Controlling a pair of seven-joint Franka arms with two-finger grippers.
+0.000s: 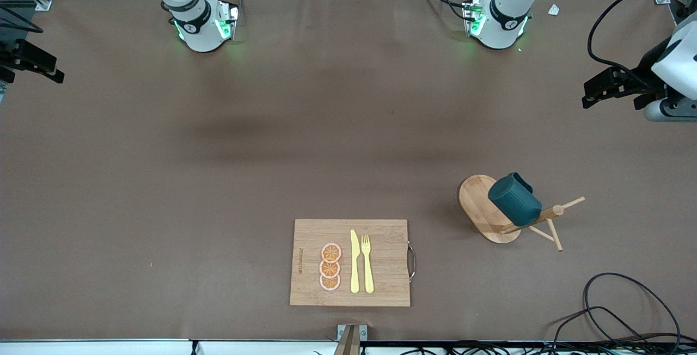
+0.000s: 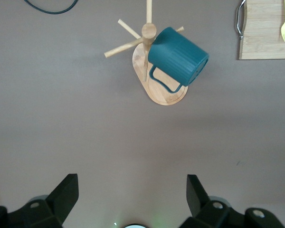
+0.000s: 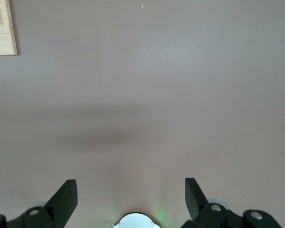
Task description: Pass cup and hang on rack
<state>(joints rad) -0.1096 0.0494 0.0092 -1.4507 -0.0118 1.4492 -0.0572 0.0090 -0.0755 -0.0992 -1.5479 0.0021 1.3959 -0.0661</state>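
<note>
The dark teal cup (image 1: 514, 200) (image 2: 178, 54) hangs tilted on the light wooden rack (image 1: 478, 201) (image 2: 164, 97), its mouth over a peg beside the post. The rack stands toward the left arm's end of the table. My left gripper (image 1: 593, 91) (image 2: 132, 183) hovers open and empty over bare table at that end, well apart from the cup. My right gripper (image 1: 52, 69) (image 3: 130, 185) waits open and empty over bare table at the right arm's end.
A bamboo cutting board (image 1: 381, 235) (image 2: 263, 33) (image 3: 2, 26) lies near the front edge with a yellow knife (image 1: 354, 262), a fork (image 1: 367, 262) and orange slices (image 1: 330, 267) on it. Black cables (image 1: 615, 311) coil at the front corner near the rack.
</note>
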